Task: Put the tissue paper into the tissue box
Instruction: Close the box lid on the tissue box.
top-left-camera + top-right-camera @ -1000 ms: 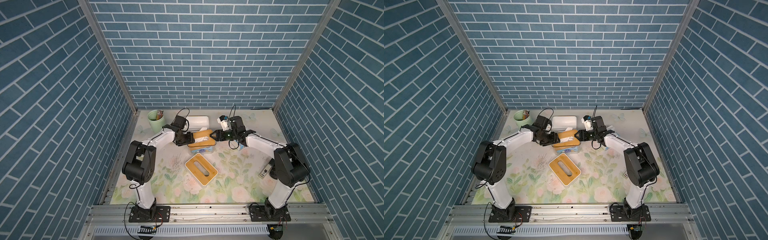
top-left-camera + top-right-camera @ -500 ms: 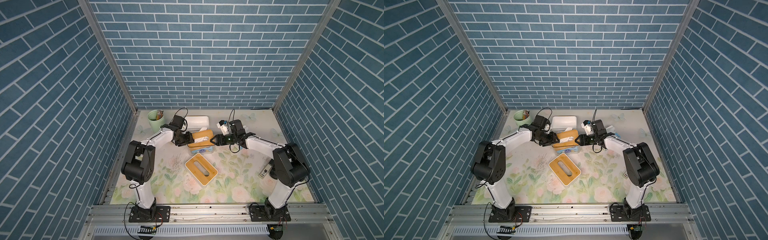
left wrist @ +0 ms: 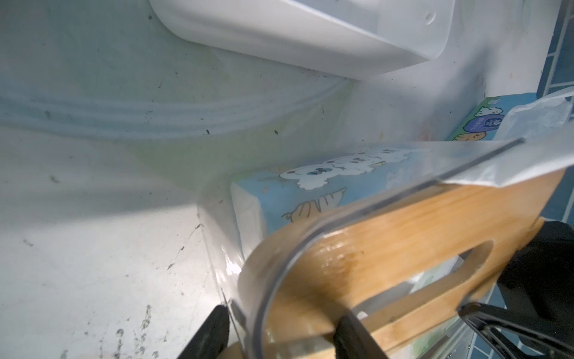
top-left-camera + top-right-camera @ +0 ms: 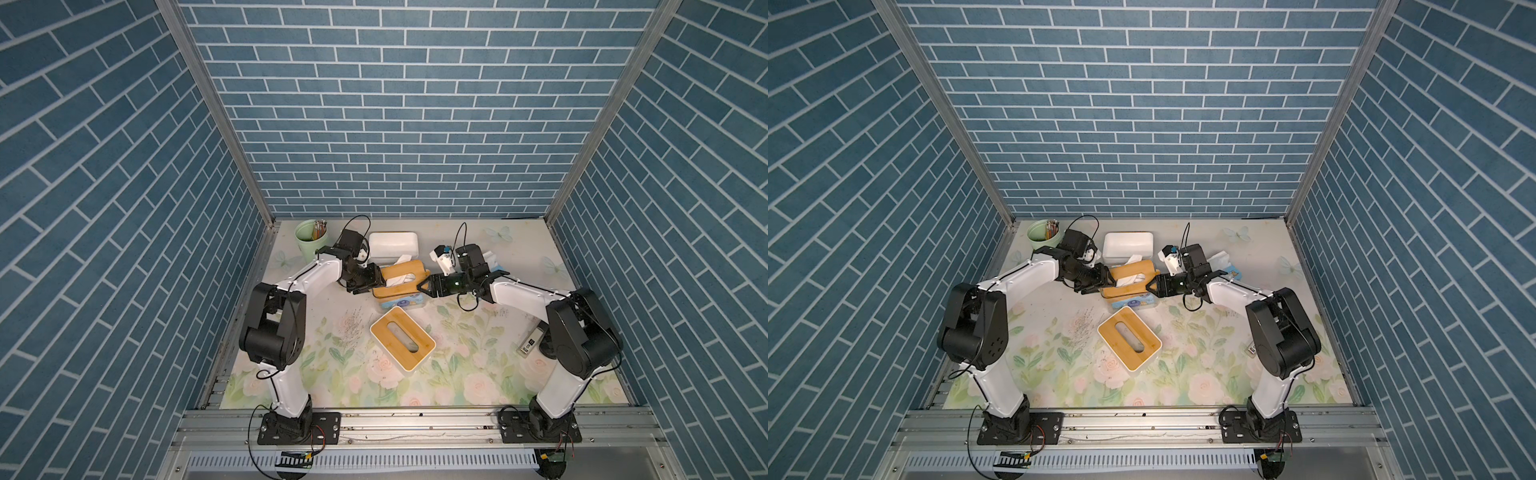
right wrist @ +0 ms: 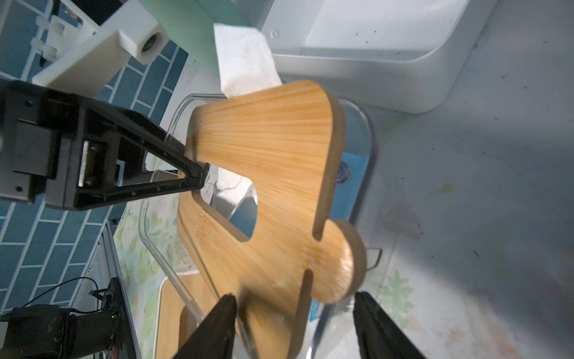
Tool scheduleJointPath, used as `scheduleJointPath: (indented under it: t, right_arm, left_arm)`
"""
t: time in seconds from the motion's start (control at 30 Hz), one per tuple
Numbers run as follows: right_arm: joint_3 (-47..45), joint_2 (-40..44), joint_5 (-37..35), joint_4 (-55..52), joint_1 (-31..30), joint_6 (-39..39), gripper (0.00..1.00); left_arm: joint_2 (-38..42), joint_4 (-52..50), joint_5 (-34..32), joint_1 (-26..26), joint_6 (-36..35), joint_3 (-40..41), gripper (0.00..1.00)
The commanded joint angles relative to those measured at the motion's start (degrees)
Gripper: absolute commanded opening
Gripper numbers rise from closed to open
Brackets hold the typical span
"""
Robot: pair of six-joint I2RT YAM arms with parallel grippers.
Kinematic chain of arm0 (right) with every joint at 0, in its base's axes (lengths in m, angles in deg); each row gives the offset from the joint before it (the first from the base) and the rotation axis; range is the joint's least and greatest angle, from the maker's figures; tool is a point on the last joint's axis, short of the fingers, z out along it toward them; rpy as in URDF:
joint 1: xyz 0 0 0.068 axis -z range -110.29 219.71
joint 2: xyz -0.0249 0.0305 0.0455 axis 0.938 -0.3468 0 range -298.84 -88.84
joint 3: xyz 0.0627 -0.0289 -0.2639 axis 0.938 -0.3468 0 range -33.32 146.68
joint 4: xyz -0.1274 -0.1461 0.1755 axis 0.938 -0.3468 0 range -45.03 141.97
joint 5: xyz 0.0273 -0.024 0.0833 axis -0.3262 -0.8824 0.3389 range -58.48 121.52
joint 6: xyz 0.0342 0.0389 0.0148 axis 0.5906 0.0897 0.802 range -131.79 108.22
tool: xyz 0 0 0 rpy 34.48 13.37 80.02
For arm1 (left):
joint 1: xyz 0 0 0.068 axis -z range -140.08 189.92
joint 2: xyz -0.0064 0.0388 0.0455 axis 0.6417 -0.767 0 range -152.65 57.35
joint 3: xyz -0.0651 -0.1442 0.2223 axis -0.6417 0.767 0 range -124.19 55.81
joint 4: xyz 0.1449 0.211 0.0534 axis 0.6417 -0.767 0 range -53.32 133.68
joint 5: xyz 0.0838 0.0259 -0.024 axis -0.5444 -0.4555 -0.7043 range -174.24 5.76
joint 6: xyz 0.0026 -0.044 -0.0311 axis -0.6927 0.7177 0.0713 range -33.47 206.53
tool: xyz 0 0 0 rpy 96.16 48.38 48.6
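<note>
L tool [image 4: 376,282], R tool [image 4: 420,286], at bamboo lid [image 4: 392,270]

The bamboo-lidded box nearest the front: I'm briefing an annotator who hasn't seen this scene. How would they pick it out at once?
On the flowered table, look to the middle, in front of the cluster at the back. A white box with a flat, slotted bamboo lid lies there alone, turned diagonally. The clear box behind it has its lid askew and tissue poking out.
</note>
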Motion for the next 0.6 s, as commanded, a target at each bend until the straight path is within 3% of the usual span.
scheduleJointPath:
  t: [0.0, 0.37, 0.57]
  right_arm:
    - [-0.7, 2.3, -0.3, 0.3, -0.2, 0.4, 0.63]
    - [1.9, 1.8, -4.9, 1.0, 0.1, 0.0, 0.69]
    - [2.3, 1.0, -1.6, 2.2, -0.7, 0.5, 0.63]
  left_arm:
    - [1.9, -0.9, 3.3, -0.9, 1.0, -1.1, 0.38]
    - [1.3, -3.8, 3.8, -1.5, 0.8, -1.3, 0.37]
    - [1.6, -3.6, 3.8, -1.5, 1.8, -1.2, 0.37]
